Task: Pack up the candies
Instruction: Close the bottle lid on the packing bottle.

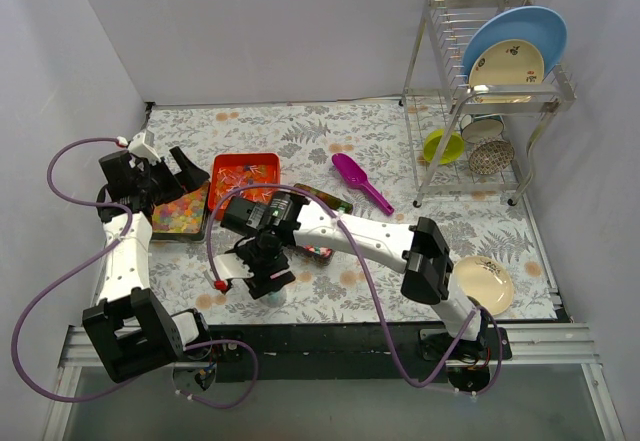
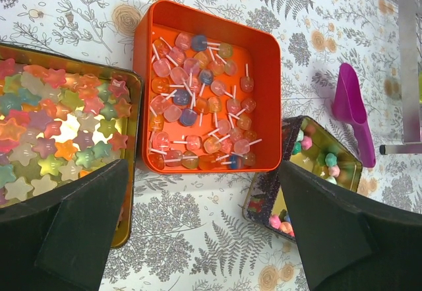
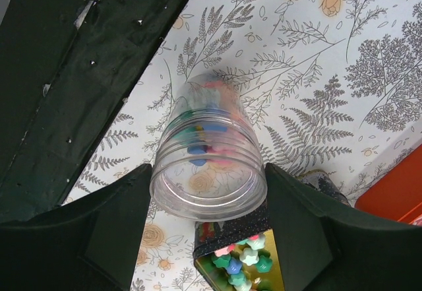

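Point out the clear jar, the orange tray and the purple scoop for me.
clear jar [image 3: 211, 147]: right wrist view, threaded neck.
orange tray [image 2: 262, 50]: left wrist view, bare inner corner.
purple scoop [image 2: 348, 103]: left wrist view, its bowl.

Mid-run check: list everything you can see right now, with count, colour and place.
star candies: many, multicoloured, in dark tin, left
stick candies: many, pink, orange, blue, in orange tray, centre
small candies: several, pink and green, in glittery tin, right of tray
jar: one, clear, some candies inside
scoop: one, purple, right of glittery tin
dish rack: one, metal, back right; holds blue plate, cream plate, green bowl, patterned bowl
table plate: one, cream, near right
left gripper: fingers open, above trays
right gripper: fingers shut on jar
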Tool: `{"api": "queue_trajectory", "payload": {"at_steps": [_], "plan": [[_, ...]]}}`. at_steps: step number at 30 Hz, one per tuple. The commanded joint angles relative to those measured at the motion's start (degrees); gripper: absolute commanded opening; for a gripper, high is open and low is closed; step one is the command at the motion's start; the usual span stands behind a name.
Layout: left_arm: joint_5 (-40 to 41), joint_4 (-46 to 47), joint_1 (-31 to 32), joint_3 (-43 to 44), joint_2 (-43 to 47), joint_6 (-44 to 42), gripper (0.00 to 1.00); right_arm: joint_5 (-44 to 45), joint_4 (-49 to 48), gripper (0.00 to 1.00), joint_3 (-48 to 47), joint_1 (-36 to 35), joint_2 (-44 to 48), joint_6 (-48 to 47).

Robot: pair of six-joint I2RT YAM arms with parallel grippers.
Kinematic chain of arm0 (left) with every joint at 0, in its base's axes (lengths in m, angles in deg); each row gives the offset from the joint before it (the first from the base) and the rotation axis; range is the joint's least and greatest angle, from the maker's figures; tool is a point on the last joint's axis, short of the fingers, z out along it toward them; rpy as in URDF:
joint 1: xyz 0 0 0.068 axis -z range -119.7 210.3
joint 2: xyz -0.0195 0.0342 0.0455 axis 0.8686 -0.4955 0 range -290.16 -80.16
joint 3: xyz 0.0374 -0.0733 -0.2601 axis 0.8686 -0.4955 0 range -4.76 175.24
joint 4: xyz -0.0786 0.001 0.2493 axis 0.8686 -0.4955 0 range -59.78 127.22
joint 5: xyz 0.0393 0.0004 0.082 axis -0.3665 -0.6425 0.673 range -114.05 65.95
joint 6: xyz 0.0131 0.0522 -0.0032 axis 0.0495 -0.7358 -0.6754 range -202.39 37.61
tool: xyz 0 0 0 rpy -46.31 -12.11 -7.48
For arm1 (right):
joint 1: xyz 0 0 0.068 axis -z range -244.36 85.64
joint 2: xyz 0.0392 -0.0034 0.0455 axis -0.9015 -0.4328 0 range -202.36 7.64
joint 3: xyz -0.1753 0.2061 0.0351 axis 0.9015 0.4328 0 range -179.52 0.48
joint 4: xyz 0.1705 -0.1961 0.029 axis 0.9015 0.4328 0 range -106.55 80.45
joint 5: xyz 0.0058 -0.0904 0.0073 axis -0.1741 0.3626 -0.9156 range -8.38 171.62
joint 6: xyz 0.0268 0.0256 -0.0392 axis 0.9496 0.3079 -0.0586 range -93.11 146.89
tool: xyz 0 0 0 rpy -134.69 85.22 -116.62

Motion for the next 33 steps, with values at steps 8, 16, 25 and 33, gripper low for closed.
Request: {"api": "queue_trajectory", "payload": {"at_steps": [8, 16, 25, 33], "plan": [[-1.7, 0.8, 0.2, -0.5, 2.7, 0.3, 0.98, 1.7, 2.1, 0.76, -4.4, -2.0, -1.4, 1.1], [-2.3, 0.6, 0.7, -0.5, 3.1, 0.4, 0.98, 1.5, 1.7, 0.91, -3.8, -2.6, -1.2, 3.4], [-5.4, 5.6, 0.9, -1.6, 2.8, -4.5, 0.98, 3.2, 1.2, 0.98, 1.0, -1.4, 6.1, 6.3], [-9.6, 9.9, 1.0, -1.1, 1.0, -3.2, 0.98, -1.7, 1.3, 0.98, 3.2, 6.6, 11.5, 9.8]]}}
